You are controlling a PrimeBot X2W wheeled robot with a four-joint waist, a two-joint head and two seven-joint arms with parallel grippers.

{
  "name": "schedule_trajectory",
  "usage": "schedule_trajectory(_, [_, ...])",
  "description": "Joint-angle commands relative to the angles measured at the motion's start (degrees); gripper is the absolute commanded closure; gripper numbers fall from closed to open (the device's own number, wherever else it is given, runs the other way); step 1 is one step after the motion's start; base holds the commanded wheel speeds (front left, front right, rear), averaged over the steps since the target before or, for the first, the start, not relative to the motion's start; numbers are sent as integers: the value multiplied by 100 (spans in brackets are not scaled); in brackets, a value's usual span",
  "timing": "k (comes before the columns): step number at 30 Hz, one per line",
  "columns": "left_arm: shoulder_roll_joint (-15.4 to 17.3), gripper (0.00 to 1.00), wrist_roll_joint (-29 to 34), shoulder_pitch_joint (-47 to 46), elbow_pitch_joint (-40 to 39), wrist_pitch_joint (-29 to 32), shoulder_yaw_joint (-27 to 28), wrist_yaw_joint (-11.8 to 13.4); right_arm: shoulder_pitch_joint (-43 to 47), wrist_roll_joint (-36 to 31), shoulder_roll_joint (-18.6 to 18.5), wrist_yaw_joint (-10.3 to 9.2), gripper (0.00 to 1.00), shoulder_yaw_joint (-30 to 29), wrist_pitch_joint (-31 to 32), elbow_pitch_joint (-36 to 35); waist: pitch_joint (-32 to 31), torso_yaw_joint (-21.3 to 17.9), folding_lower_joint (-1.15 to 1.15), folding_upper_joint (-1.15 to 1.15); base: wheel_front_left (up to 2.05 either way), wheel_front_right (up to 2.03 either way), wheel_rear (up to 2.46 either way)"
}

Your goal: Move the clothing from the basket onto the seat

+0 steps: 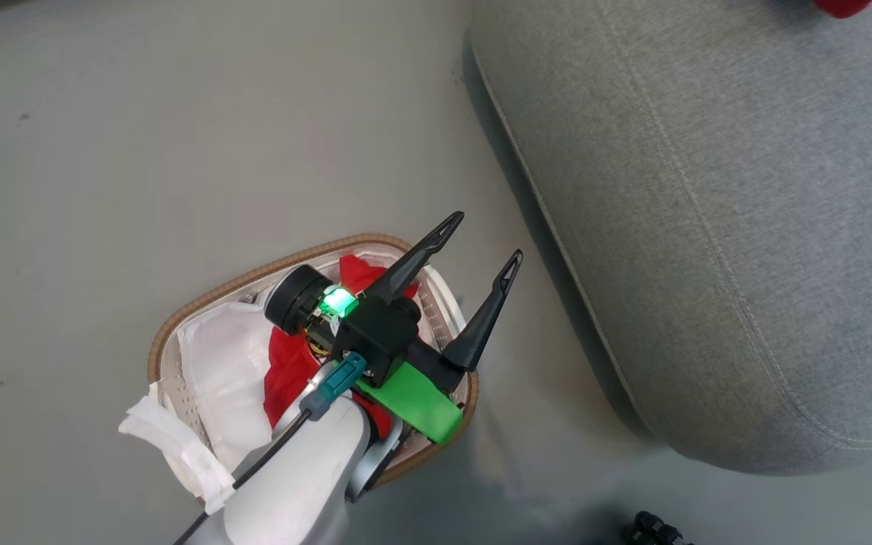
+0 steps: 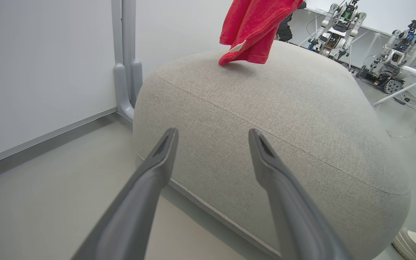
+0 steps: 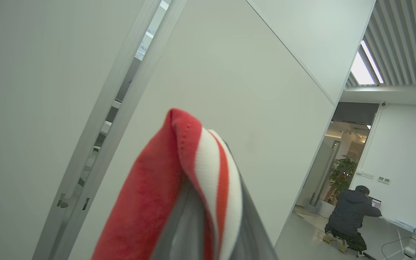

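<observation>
A pale, smooth forearm is seen, along which a black cable is run into a teal-and-grey plug. The left hand is built of a black block, a round black drum, a bright green plate, a lit green lamp and two long dark fingers tapered to slotted tips.

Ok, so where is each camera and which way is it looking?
Head view: up on the head, looking down at the basket and seat; shows the left gripper, jaws apart, and pale forearm.
Left wrist view: on the left wrist, facing sideways at the seat; own jaws apart.
Right wrist view: on the right wrist, tilted up at wall and ceiling; own jaws wrapped in red clothing.
Shared: head and left wrist views both see the seat.
</observation>
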Motion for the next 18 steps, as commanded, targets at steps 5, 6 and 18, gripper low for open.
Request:
schedule_trajectory(5, [-15, 0, 148, -240, -55, -4, 31, 16, 170, 162, -25, -8, 100, -293, -10, 528, 757, 484, -1, 0, 0, 0, 0])
schedule_trajectory(6, [-15, 0, 170, -258, -60, -3, 42, 20, 296, 146, 46, -8, 100, -308, -7, 618, 827, 499, -1, 0, 0, 0, 0])
schedule_trajectory(18, [-32, 0, 288, -387, -9, -3, 132, 30, 1416, -128, 808, -8, 100, -288, -6, 1200, 1241, 473, -1, 0, 0, 0, 0])
